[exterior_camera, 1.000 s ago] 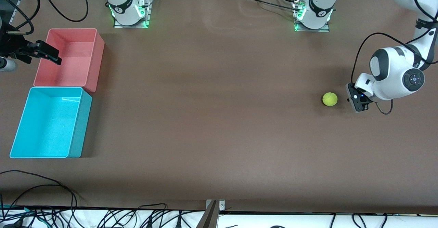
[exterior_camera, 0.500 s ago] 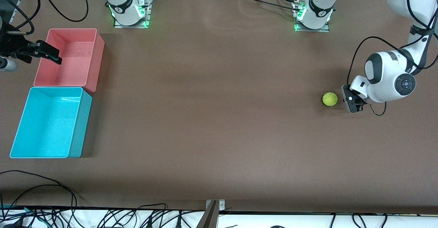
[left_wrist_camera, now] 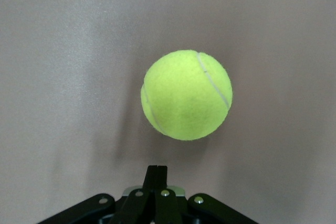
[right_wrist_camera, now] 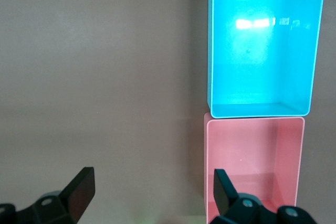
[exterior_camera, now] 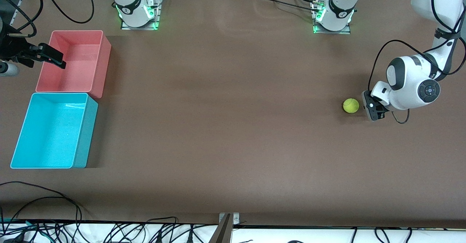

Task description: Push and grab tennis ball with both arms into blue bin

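A fuzzy yellow-green tennis ball [exterior_camera: 351, 105] sits on the brown surface [exterior_camera: 225, 126], with the left gripper [exterior_camera: 368, 106] just beside it, fingers pressed together. The right gripper [exterior_camera: 54, 59], spread wide, hovers over the pink-red plastic tub's [exterior_camera: 100, 62] edge. The rectangular cyan plastic bin [exterior_camera: 85, 133] stands well apart from the ball.

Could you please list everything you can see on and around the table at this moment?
tennis ball: one, yellow-green, on the table toward the left arm's end, nothing gripping it.
blue bin: one, cyan, open top, toward the right arm's end, nearer the front camera than the pink bin.
pink bin: one, pink-red, beside the blue bin, nothing visible inside.
table: one, brown surface.
cables: several, black, along the table's edge nearest the front camera.
left gripper: one, black, shut, low beside the tennis ball, a small gap between them.
right gripper: one, black, open, over the pink bin's edge, waiting.
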Robot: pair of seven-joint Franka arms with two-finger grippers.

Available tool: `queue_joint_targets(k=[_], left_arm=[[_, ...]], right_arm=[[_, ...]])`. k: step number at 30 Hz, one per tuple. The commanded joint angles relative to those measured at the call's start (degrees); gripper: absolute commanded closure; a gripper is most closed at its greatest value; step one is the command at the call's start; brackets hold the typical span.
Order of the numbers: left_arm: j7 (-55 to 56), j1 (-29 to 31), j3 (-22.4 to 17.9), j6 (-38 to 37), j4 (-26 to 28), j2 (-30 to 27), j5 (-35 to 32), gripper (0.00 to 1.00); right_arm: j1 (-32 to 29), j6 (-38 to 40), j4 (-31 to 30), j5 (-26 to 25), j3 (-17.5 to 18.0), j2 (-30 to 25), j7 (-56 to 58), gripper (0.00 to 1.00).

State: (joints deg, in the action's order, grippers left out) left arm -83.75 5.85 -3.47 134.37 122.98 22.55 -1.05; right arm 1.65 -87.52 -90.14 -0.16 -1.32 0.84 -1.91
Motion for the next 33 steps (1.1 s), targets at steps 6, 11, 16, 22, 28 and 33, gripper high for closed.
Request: queue_joint_targets(k=[6, 11, 16, 22, 28, 33], left_arm=[[-2.3, -0.3, 0.7, 0.6, -0.3, 0.6, 3.1, 1.0], [-3.7, -0.3, 0.8, 1.9, 0.1, 0.6, 3.1, 1.0], [-4.9, -0.2, 0.8, 3.6, 0.6, 0.7, 3.7, 1.0], [-4.9, -0.2, 0.8, 3.6, 0.7, 0.7, 3.7, 1.0], [-4.9, 0.2, 0.8, 3.6, 1.6, 0.7, 3.7, 1.0], [-5.0, 0.3, 0.8, 3.6, 2.1, 0.7, 3.7, 1.0]], right_arm=[[0.1, 0.3, 0.0, 1.0, -0.5, -0.2, -0.1, 0.0], [-0.1, 0.2, 0.0, 1.0, -0.6, 0.1, 0.2, 0.0], [-0.1, 0.2, 0.0, 1.0, -0.6, 0.1, 0.0, 0.0], [-0.1, 0.2, 0.0, 1.0, -0.7, 0.1, 0.1, 0.0], [-0.1, 0.2, 0.0, 1.0, -0.7, 0.1, 0.1, 0.0], [-0.1, 0.2, 0.0, 1.0, -0.7, 0.1, 0.1, 0.0]])
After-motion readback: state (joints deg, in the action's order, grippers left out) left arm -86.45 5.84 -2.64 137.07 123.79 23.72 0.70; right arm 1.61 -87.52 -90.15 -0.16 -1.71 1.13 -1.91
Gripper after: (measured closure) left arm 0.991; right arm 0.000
